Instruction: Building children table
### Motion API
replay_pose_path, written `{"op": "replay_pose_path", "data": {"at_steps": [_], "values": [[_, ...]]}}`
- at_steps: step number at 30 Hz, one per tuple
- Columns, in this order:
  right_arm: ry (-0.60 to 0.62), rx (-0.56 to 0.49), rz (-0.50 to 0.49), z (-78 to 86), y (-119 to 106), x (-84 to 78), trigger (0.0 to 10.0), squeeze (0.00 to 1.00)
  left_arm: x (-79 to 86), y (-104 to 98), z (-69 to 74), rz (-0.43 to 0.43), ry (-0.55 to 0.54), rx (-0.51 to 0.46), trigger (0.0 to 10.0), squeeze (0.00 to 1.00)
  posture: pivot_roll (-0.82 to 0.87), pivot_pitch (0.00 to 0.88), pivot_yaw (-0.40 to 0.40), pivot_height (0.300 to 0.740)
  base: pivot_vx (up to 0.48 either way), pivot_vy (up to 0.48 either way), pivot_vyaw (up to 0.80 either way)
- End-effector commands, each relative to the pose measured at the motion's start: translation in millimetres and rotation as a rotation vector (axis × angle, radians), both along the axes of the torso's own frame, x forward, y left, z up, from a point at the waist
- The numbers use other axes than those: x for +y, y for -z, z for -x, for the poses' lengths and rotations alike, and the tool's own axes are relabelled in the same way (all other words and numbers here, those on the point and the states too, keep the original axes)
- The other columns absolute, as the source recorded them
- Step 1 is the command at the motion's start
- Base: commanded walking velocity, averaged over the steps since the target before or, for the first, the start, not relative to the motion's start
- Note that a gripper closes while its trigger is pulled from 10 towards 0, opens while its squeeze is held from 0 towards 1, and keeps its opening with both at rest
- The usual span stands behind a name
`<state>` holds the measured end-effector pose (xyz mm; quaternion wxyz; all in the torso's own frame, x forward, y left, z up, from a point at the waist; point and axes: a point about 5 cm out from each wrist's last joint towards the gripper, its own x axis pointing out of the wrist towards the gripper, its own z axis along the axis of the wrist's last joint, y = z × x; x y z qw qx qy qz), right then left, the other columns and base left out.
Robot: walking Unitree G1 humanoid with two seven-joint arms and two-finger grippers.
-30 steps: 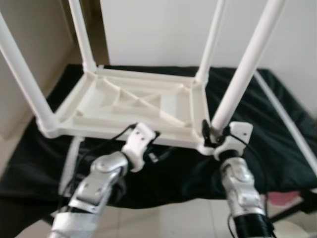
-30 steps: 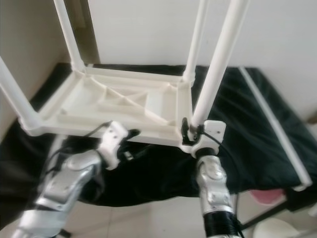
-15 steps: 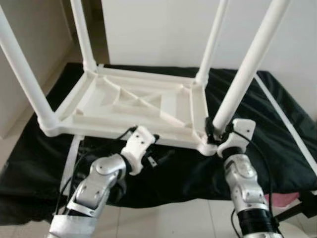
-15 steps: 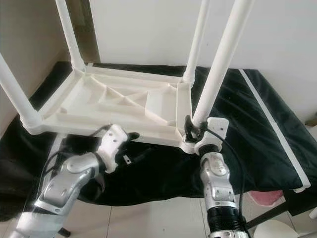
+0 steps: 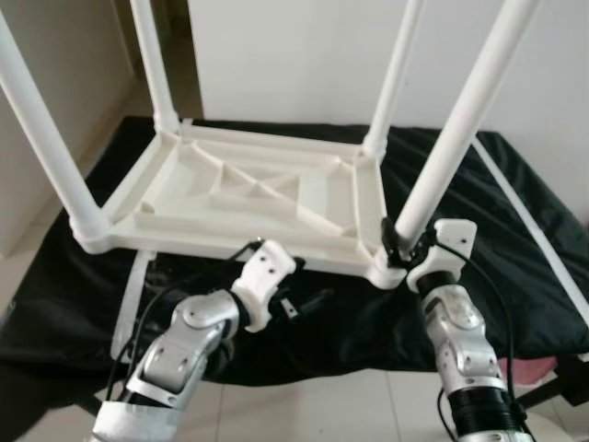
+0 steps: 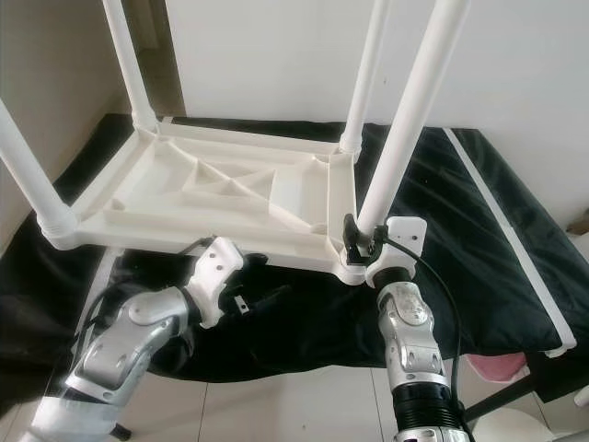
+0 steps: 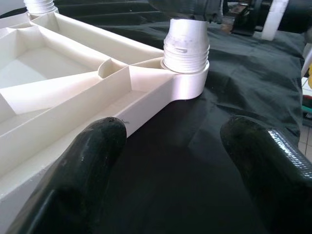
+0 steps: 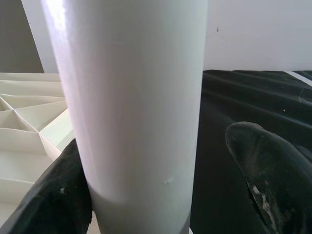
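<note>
The white plastic children's table (image 5: 248, 189) lies upside down on a black cloth, its legs pointing up. My right gripper (image 5: 398, 247) is at the foot of the near right leg (image 5: 451, 147). In the right wrist view the leg (image 8: 136, 97) stands between the fingers: one finger (image 8: 63, 190) touches it, the other sits a little apart, so the gripper is open. My left gripper (image 5: 308, 302) is open and empty, low beside the table's near edge. Its wide-spread fingers (image 7: 92, 151) point toward the near right corner socket (image 7: 185, 48).
The black cloth (image 5: 515, 230) covers a low platform with pale tile floor (image 5: 304, 405) in front. A flat white strip (image 5: 534, 226) lies along the cloth's right side and another at the left. A pink object (image 5: 529, 368) sits at the lower right. A wall stands close behind.
My left gripper has slid a little to the right along the table's near edge. The right gripper stays at the leg's foot.
</note>
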<state>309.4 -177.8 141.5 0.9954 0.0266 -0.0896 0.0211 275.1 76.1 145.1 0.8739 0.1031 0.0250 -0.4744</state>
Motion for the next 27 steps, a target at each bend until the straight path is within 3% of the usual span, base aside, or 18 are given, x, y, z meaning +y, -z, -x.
{"op": "replay_pose_path", "data": {"at_steps": [1, 27], "values": [[0.005, 0.008, 0.004, 2.0, 3.1, -2.1, 10.0, 0.00, -1.8, 1.8, 0.0, -0.020, 0.015, 0.001, 10.0, 0.00, 0.01, 0.007, -0.056, 0.740, 0.000, 0.000, 0.00], [-0.076, -0.022, 0.066, 9.5, -5.7, -15.4, 10.0, 0.00, -6.5, -0.5, 4.7, -0.041, 0.066, -0.004, 10.0, 0.00, -0.01, 0.033, -0.034, 0.740, 0.000, 0.000, 0.00]]}}
